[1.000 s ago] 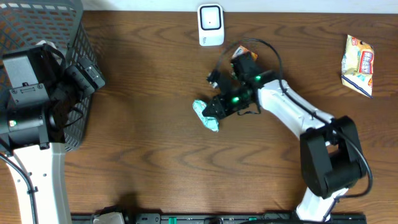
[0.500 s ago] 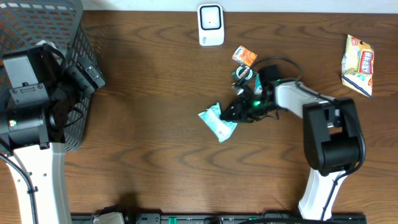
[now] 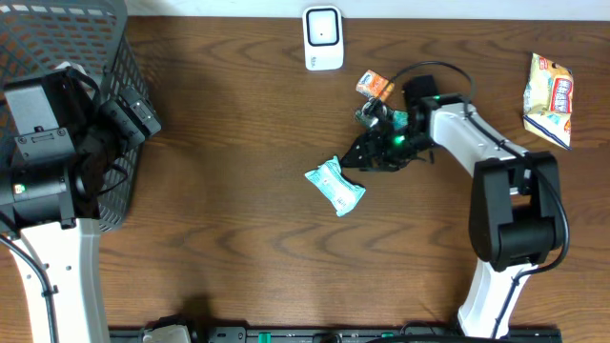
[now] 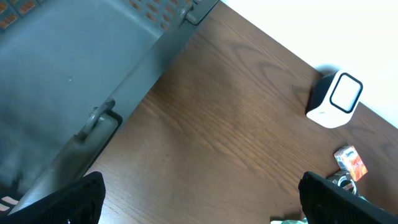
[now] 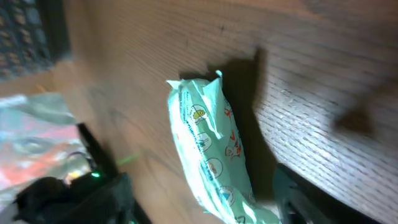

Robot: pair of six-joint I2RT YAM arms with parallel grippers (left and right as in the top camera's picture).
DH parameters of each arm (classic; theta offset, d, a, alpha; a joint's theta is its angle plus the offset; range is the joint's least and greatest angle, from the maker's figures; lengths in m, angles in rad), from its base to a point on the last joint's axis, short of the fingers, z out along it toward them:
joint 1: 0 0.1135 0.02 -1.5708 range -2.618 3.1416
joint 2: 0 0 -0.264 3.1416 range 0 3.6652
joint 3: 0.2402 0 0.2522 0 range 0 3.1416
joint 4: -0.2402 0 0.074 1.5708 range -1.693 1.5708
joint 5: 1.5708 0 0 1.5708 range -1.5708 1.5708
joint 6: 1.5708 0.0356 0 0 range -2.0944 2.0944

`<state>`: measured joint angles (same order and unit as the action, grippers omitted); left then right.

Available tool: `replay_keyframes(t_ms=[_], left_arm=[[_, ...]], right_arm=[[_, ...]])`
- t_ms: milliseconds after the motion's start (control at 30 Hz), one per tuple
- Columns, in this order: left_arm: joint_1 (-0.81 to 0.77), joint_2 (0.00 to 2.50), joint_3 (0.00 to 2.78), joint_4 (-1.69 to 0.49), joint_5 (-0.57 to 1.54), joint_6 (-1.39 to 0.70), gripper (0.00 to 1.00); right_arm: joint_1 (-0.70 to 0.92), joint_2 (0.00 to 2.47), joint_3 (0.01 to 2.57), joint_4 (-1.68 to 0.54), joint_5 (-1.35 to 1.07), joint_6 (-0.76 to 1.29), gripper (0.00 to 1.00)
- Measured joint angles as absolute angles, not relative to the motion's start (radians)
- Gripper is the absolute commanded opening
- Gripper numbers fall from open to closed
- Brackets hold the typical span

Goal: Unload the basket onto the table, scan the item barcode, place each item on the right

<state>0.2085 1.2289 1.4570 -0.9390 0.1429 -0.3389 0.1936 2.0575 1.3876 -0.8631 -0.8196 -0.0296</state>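
**Operator:** Overhead view: where is the item relative to the fingers?

**Technician:** The mint-green packet (image 3: 335, 186) lies flat on the table (image 3: 219, 219), near the middle and well below the white scanner (image 3: 323, 38). The right gripper (image 3: 358, 158) sits just beside the packet's upper right end, with its dark fingers pointing at that end. Contact cannot be confirmed from this view. The left gripper (image 3: 133, 116) is well apart from the packet, at the grey basket (image 3: 57, 38).

**Operator:** Other objects?

**Technician:** A small orange box (image 3: 375, 86) lies just above the right gripper. A snack bag (image 3: 550, 99) lies near the table's right edge.

**Operator:** Left wrist view?

**Technician:** The left gripper (image 4: 202, 196) stands wide open with nothing between its fingers. The basket (image 4: 74, 74) fills the left side. The scanner (image 4: 336, 99) and the orange box (image 4: 350, 160) are at the right. The packet cannot be identified with certainty here, because a finger covers the lower right corner.

**Operator:** Right wrist view?

**Technician:** The right gripper (image 5: 208, 199) is spread open, one finger on each side of the packet (image 5: 208, 155), and neither appears to press it. The packet rests on the wood and casts a shadow to its right. The wrapper is pale green with a crimped upper end and a row of small round printed figures with orange marks. The print is too small to read. The frame edge cuts off the packet's lower end, and the left part of the view is blurred.
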Motion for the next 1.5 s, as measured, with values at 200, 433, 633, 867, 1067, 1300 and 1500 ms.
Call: replay_keyframes(t_ms=[200, 433, 633, 867, 1067, 1300, 1500], left_arm=[[0.208, 1.229, 1.457, -0.939, 0.143, -0.339, 0.98], [0.208, 1.229, 1.457, -0.939, 0.143, -0.339, 0.98], [0.208, 1.229, 1.457, -0.939, 0.143, -0.339, 0.98], [0.208, 1.229, 1.457, -0.939, 0.143, -0.339, 0.98], [0.209, 1.229, 1.457, -0.939, 0.143, -0.339, 0.98], [0.208, 1.229, 1.457, -0.939, 0.143, -0.339, 0.98], [0.209, 1.229, 1.457, -0.939, 0.143, -0.339, 0.98]], right_arm=[[0.255, 2.057, 1.386, -0.851, -0.705, -0.041, 0.78], [0.293, 2.057, 1.334, -0.774, -0.669, -0.035, 0.67], [0.297, 2.05, 1.265, -0.675, -0.716, -0.021, 0.3], [0.299, 2.05, 1.249, -0.665, -0.744, -0.008, 0.01], [0.295, 2.05, 1.248, -0.625, -0.842, -0.001, 0.01], [0.206, 1.969, 1.247, -0.511, -1.11, 0.015, 0.01], [0.125, 1.798, 1.246, -0.431, -1.179, 0.067, 0.01]])
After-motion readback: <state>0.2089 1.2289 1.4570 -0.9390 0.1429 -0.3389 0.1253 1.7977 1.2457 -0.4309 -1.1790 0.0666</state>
